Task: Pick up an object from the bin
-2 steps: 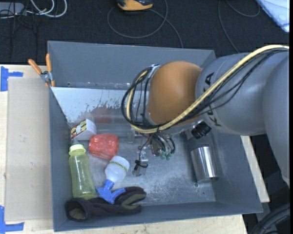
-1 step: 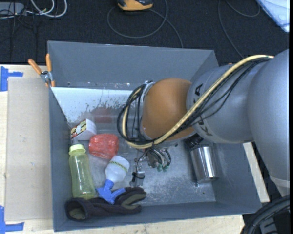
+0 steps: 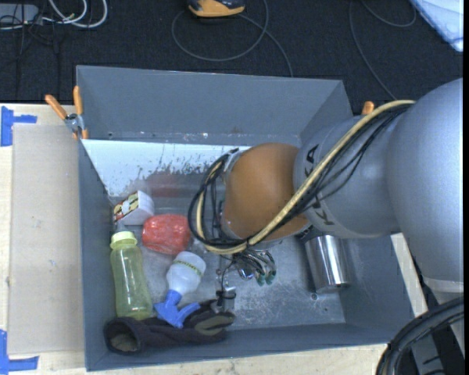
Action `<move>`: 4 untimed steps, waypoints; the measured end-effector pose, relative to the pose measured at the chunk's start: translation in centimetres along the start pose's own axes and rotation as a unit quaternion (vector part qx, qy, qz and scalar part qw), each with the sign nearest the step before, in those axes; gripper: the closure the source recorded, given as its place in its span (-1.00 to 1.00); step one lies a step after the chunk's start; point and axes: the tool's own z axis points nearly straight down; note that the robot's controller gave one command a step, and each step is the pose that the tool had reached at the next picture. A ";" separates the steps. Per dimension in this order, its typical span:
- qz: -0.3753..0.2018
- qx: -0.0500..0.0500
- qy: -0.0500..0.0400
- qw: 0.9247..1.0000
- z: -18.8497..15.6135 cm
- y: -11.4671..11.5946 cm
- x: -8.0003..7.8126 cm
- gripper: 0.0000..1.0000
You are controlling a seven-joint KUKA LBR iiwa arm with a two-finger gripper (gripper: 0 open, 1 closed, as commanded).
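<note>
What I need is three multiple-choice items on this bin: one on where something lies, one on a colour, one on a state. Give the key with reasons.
1. In the bin, the silver can lies:
A) against the view's left wall
B) in the view's right part, right of the gripper
C) in the middle of the back wall

2. The plastic bottle is:
A) blue
B) red
C) yellow-green

3. That bottle:
A) lies on its side
B) stands upright
C) hangs in the air above the floor

Key:
1 B, since the can sits on the floor beside the arm, on the view's right.
2 C, since its body is a clear yellow-green with a pale cap.
3 A, since its whole length shows along the floor by the view's left wall.
</note>
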 end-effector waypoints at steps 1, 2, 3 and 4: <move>-0.094 0.000 -0.003 0.996 1.9 0.2 0.2 -1.00; -0.095 0.000 -0.002 0.995 2.2 0.3 0.2 -1.00; -0.182 0.000 -0.002 0.983 -1.2 0.6 -0.1 -1.00; -0.274 0.002 -0.007 0.962 -2.0 1.5 0.8 -1.00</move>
